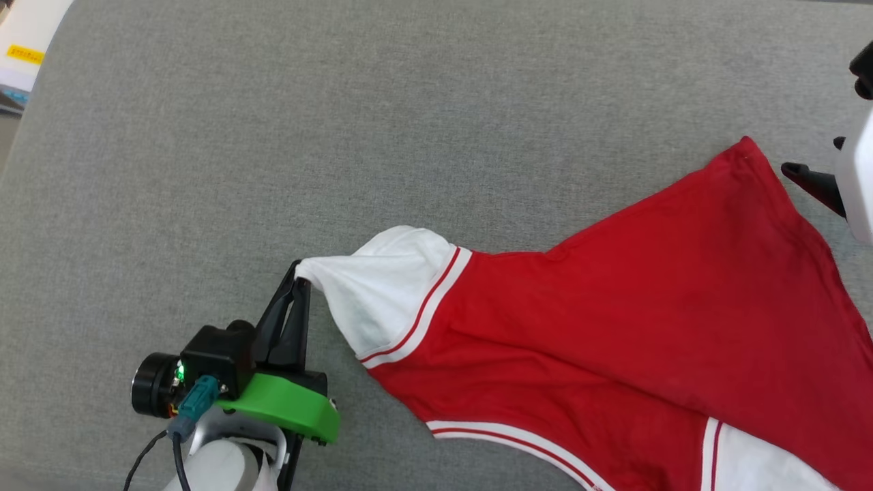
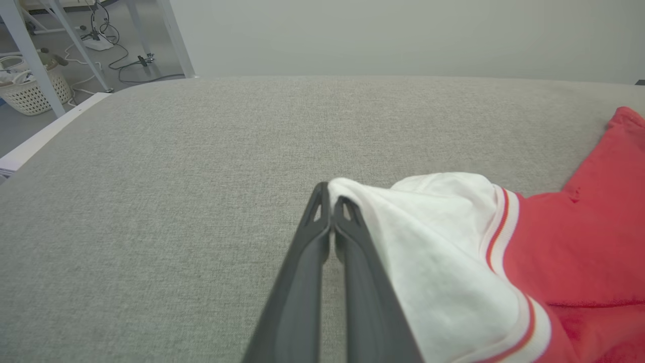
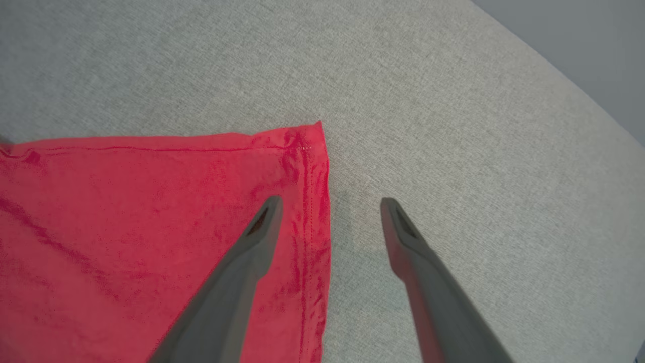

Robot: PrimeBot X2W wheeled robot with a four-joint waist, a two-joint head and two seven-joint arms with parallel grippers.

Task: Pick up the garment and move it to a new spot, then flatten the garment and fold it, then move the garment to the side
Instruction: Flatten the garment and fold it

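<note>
The garment (image 1: 614, 327), a smooth red knit with a white sleeve (image 1: 382, 293) banded in red-and-white stripes, lies on what seems a coarse grey cloth-covered desk (image 1: 409, 102). The left pincer (image 1: 298, 273) is clamped on the sleeve's tip, fingers held low. The right pincer (image 3: 330, 206) stands apart, and the stitched hem corner (image 3: 307, 141) lies just beyond its fingertips.

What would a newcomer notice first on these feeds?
The red garment sprawls across the right half of the grey padded surface. The left gripper is shut on the tip of its white sleeve, lower left. The right gripper stands open over the garment's far hem corner.
</note>
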